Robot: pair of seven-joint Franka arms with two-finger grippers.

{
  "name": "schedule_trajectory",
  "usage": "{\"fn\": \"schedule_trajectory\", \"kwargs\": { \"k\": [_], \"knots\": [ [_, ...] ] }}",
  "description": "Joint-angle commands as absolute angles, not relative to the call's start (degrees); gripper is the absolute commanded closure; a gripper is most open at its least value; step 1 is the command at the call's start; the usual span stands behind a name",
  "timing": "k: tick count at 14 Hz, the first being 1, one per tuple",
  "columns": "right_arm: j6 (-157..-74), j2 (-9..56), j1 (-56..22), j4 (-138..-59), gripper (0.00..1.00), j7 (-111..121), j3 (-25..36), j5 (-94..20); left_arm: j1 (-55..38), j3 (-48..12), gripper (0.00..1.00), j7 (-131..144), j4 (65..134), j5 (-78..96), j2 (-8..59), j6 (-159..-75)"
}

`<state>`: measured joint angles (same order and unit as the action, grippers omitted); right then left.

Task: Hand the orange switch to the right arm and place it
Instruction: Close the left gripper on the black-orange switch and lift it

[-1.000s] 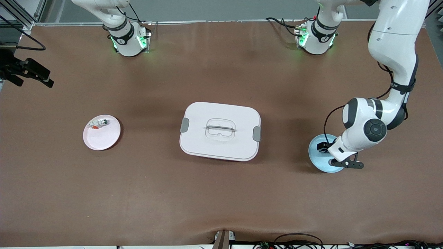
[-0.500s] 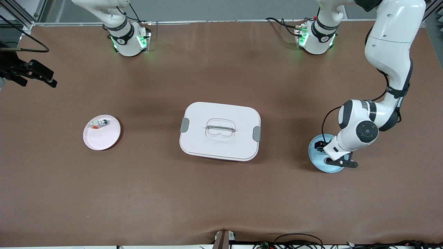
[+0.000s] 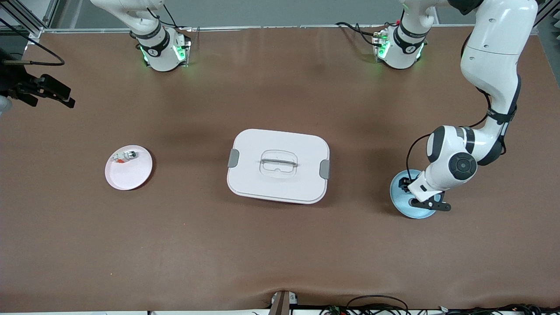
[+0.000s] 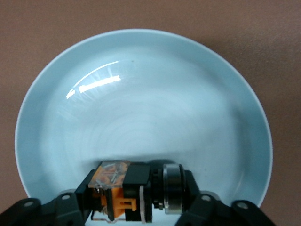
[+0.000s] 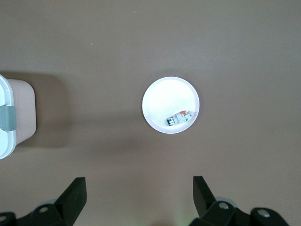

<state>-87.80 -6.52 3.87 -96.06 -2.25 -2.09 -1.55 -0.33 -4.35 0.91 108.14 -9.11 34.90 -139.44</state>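
Observation:
The orange switch [image 4: 131,190], black with an orange body and a silver ring, lies on its side on the light blue plate [image 4: 141,94] at the left arm's end of the table. My left gripper [image 4: 136,202] is down on that plate [image 3: 399,204] with a finger against each end of the switch, starting to close on it. In the front view the left gripper [image 3: 413,192] hides the switch. My right gripper [image 5: 138,188] is open and empty, high over the table at the right arm's end [image 3: 50,91].
A pale pink plate [image 3: 129,175] holds a small white-silver part [image 3: 124,156], also in the right wrist view [image 5: 179,117]. A white lidded box [image 3: 278,165] with a clear handle stands mid-table, between the two plates.
The left arm's wrist has shifted over the blue plate toward the table's middle. The right gripper has drifted slightly inward over the table.

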Motion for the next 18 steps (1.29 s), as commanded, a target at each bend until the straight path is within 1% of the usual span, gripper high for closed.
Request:
{"fn": "schedule_trajectory", "kwargs": {
  "k": [1,5,7,9,14,16,18],
  "knots": [
    [-87.54,-7.38,3.96,-97.47,0.00,-1.76,-2.37,-2.46,-0.26,-4.31,0.81,0.00,108.90,-10.20,34.10,-140.10],
    [-87.36,-7.38,3.16,-98.61,0.00,-1.85,-2.29,-2.64,-0.26,-4.31,0.81,0.09,108.81,-10.20,33.58,-139.84],
    [-87.28,-7.38,3.43,-98.61,0.00,-2.02,-2.20,-4.29,-0.09,-4.31,0.80,-0.26,108.72,-10.20,31.91,-138.87],
    [-86.58,-7.47,3.95,-98.53,0.00,-1.93,-1.85,-6.50,0.17,-4.48,0.80,-0.09,108.55,-10.02,29.54,-136.16],
    [-86.75,-7.91,3.87,-98.53,0.00,-1.67,-1.93,-6.42,-0.09,-5.10,0.80,1.67,106.97,-6.07,21.55,-124.92],
    [-86.84,-8.00,3.78,-98.44,0.00,-1.32,-2.02,-5.54,-0.17,-5.18,0.80,1.84,103.64,-3.71,19.61,-117.55],
    [-87.01,-8.09,3.52,-98.44,0.00,-1.14,-2.20,-3.70,-0.18,-6.59,0.80,3.86,97.94,-1.41,18.64,-108.33]
  ]
}}
